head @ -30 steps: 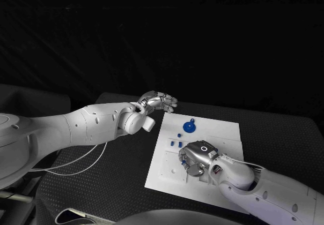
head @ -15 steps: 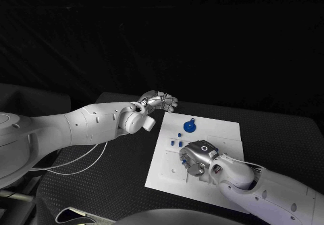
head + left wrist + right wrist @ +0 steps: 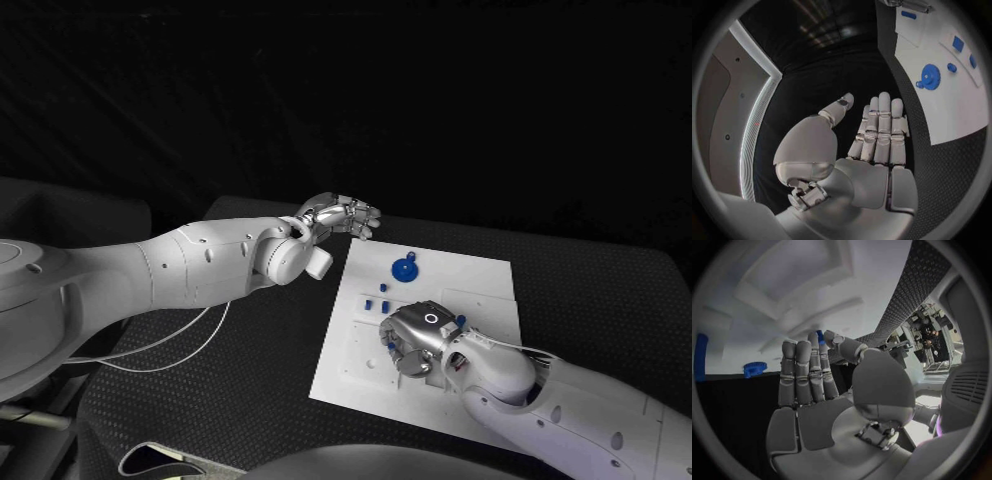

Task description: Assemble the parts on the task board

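The silver right hand (image 3: pixel 418 338) hangs low over the middle of the flat white task board (image 3: pixel 476 275), fingers curled, most likely holding a small blue piece. The left hand (image 3: pixel 340 217) is off the board's far corner — fingers side by side, empty. The round blue gear part (image 3: pixel 404 269) lies just beyond the right hand, small blue pieces (image 3: pixel 379 302) beside it. Risk I'd guess: that hand blocks the head view — easy to nudge pieces blind.

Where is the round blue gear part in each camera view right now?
Head view: round blue gear part on the far end of the white task board.
Left wrist view: gear on the board, beyond the fingertips.
Right wrist view: gear past the fingers.
Shared landmark: the white task board.
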Tool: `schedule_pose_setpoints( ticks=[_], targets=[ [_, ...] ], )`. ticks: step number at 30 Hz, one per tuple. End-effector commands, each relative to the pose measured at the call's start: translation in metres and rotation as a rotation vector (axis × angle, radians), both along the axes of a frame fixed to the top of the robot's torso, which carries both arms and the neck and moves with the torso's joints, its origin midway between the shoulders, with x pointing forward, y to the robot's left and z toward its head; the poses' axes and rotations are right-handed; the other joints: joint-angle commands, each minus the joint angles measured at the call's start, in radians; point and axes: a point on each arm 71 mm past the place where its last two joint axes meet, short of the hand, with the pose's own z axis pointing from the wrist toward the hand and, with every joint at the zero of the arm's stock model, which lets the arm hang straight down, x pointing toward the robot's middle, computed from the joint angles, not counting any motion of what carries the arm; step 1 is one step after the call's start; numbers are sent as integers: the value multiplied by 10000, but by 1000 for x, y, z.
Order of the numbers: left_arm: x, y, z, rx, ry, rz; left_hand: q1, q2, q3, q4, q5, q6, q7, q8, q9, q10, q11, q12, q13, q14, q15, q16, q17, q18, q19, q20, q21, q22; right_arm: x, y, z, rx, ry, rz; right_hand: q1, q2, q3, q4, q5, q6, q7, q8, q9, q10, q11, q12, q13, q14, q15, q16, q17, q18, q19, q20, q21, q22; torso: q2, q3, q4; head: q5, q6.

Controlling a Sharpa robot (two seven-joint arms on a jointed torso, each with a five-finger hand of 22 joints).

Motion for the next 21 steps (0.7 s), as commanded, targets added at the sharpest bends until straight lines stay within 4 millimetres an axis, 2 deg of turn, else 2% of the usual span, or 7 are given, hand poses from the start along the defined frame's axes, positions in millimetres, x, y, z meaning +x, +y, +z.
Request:
schedule_pose_setpoints(
  ticks=[1, 16, 18, 19, 21],
  targets=[
    [0, -3, 1, -154, -9, -147, -88, -19, -4, 41, -2, -100, 3, -15, 17, -69, 14, 15, -12, 81, -2, -57, 14, 166, 69, -31, -61, 10, -5, 2, -5, -295, 167, 207, 72, 18, 48, -7, 62, 89, 10, 25, 13, 43, -10, -42, -10, 19, -62, -40, -10, 123, 51, -47, 31, 12, 1, 6, -1, 13, -13],
    [0, -3, 1, -157, 9, -165, -87, -22, -3, 44, -3, -105, 4, -13, 21, -71, 14, 17, -14, 83, -1, -73, 29, 166, 70, -31, -72, 17, -2, -3, -9, -380, 393, -2, -4, 11, 48, -4, 68, 25, 41, -31, 12, -24, 23, -119, -9, -21, -33, -90, -41, 123, 18, -36, 13, 10, -3, 2, -11, -5, 17],
    [0, -2, 1, -145, 17, -146, -87, -23, -3, 45, -3, -107, 4, -14, 21, -72, 14, 16, -15, 83, -1, -75, 31, 165, 70, -31, -73, 17, -2, -6, -8, -218, 462, -50, -156, -187, 17, 13, 179, -187, 136, -179, -38, -251, 129, -292, -60, -132, 59, -188, -97, 123, -47, -6, -12, 13, -8, 3, -11, -21, 38],
    [0, -2, 1, -142, 21, -142, -88, -23, -3, 45, -3, -107, 5, -14, 21, -72, 14, 17, -15, 83, -1, -76, 32, 165, 70, -31, -74, 18, -2, -7, -8, -130, 455, -68, -271, -392, -42, 71, 308, -344, 209, -284, -80, -418, 206, -412, -104, -173, 125, -222, -123, 123, -96, 23, -35, 13, -8, 3, -11, -21, 38],
    [0, -1, 1, -138, 33, -141, -89, -24, -4, 47, -3, -109, 5, -15, 22, -72, 14, 17, -15, 84, -1, -78, 34, 165, 70, -31, -75, 19, -2, -9, -5, 100, 381, -143, -422, -706, -196, 174, 307, -651, 350, -476, -163, -733, 341, -630, -197, -241, 241, -278, -176, 123, -193, 70, -76, 15, -8, 3, -16, -46, 51]
  ],
)
